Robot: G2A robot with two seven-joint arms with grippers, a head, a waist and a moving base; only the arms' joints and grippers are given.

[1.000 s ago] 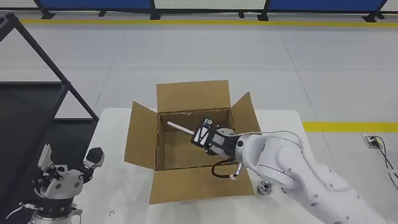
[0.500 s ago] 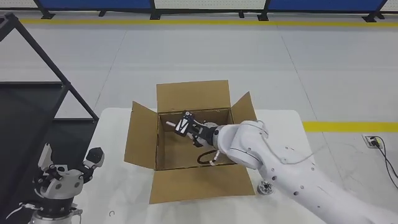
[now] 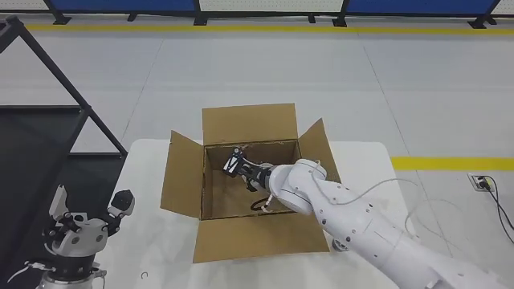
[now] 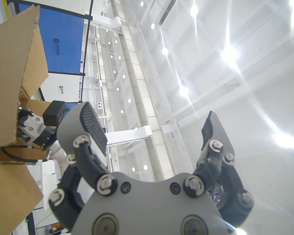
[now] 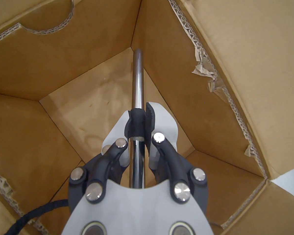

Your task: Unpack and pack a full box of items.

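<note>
**Metal rod being held down inside the open carton**

A slim, shiny, silver metal rod (image 5: pixel 138 79) is hanging inside the brown corrugated cardboard box (image 5: pixel 51 74), clamped along its length by the jaws of the right arm (image 3: pixel 337 209). The jaws are pressing together on the rod from both sides, and the rod is running back between them toward the wrist. Its free end is pointing into a far bottom corner of the box; whether the tip is touching the cardboard there cannot be told. A black cable (image 5: pixel 27 217) is trailing beside the wrist. One upper edge of the box is showing torn, ragged paper (image 5: pixel 205 72).

In the top view the box (image 3: pixel 249 124) is standing on the white worktop (image 3: pixel 152 241) with all four flaps folded outward, and the right arm is reaching into it from the near right side.

The left arm (image 3: pixel 74 245) is resting well apart from the box, by the worktop's near left corner. Its jaws are standing wide apart with nothing between them, facing up at the ceiling lights, with a flap of the box (image 4: pixel 14 62) to one side.
</note>
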